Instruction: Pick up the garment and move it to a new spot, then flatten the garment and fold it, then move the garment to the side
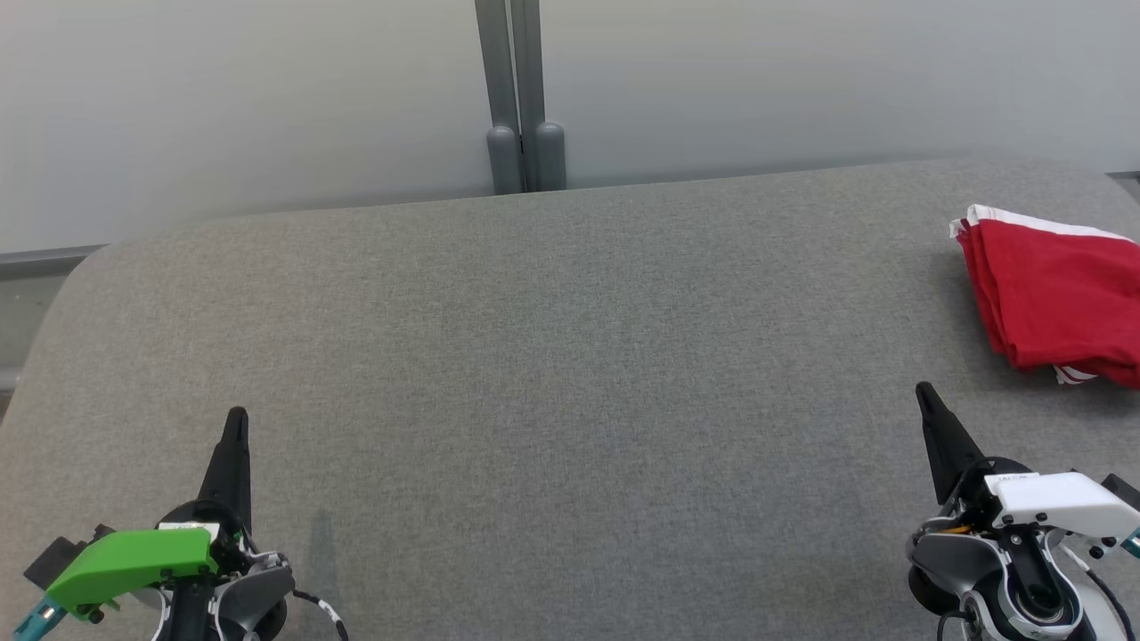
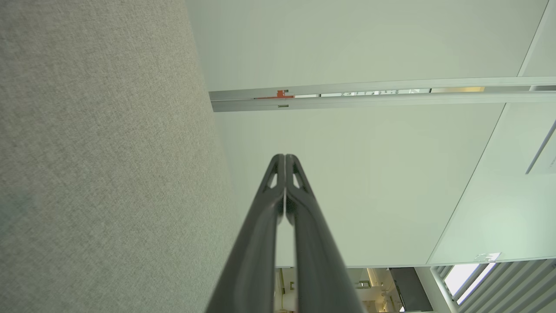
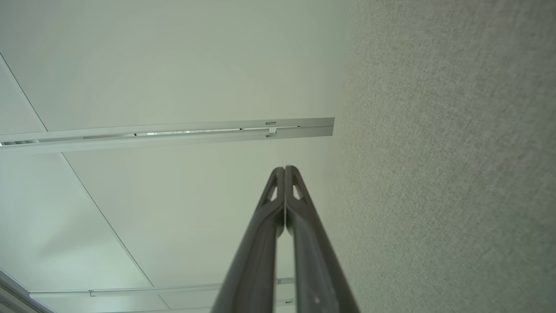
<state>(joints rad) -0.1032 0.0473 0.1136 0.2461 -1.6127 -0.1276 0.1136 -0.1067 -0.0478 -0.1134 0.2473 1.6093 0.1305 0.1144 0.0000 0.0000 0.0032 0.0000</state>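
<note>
Looking down, I saw the red garment (image 1: 1055, 298) folded at the table's (image 1: 534, 356) far right edge, just up and right of my right gripper (image 1: 926, 396) and far from my left gripper (image 1: 237, 418). Both grippers were squeezed together, holding nothing.

Red garment (image 1: 1051, 294) partly beyond the head view's right edge.

The right claw (image 3: 285, 168) rises from the bottom centre of the frame, its two dark fingers (image 3: 260, 252) pressed together at the tips. Grey fabric table (image 3: 447, 152) covers the right side. A pale wall (image 3: 173, 56) fills the left, crossed by a metal rail (image 3: 173, 132).
</note>
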